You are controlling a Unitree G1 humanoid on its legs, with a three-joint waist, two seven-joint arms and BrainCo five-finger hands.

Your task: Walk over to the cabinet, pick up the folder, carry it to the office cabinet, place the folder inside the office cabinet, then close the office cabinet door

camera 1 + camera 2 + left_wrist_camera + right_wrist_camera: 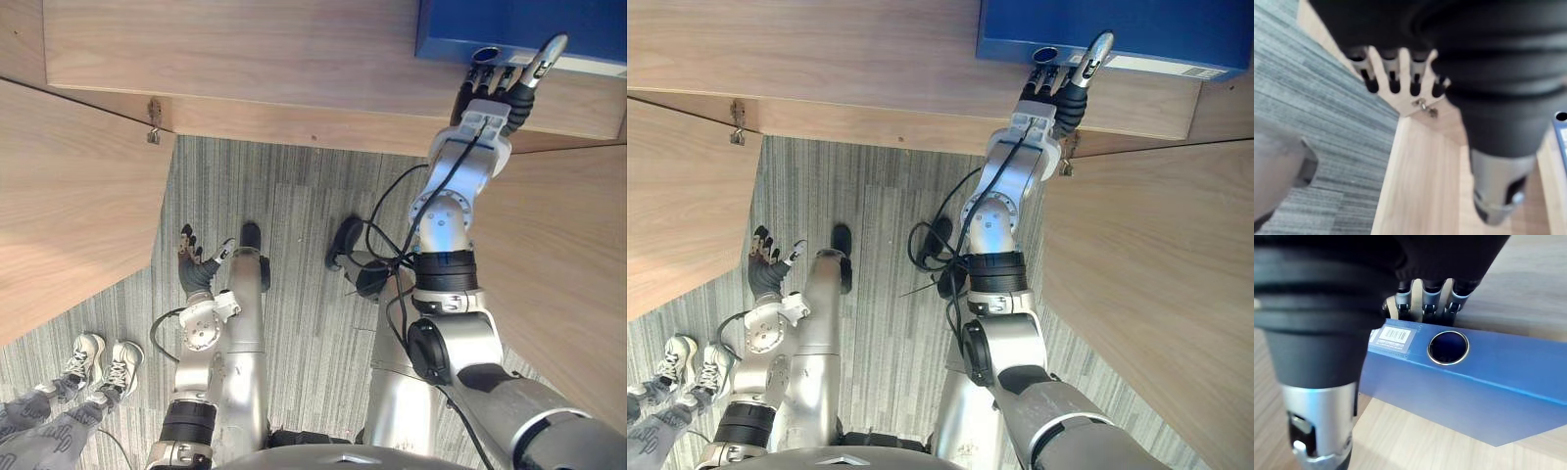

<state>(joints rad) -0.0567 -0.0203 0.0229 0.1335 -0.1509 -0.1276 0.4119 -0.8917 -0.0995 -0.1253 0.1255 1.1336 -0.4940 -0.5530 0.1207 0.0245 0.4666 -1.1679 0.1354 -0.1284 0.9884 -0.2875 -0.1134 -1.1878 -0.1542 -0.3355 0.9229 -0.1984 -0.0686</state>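
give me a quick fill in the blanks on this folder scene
The flat blue folder has a round ___ in its spine.
It lies on a light ___ surface.
The right robot hand reaches its spine; the left robot hand hangs open over the grey striped ___.
Missing: hole; wooden; carpet.

Cut off by the upper edge in both eye views: blue folder (519,29). Tucked partly behind it: right hand (495,90). Cropped above the shins, lower left: person's legs (44,416).
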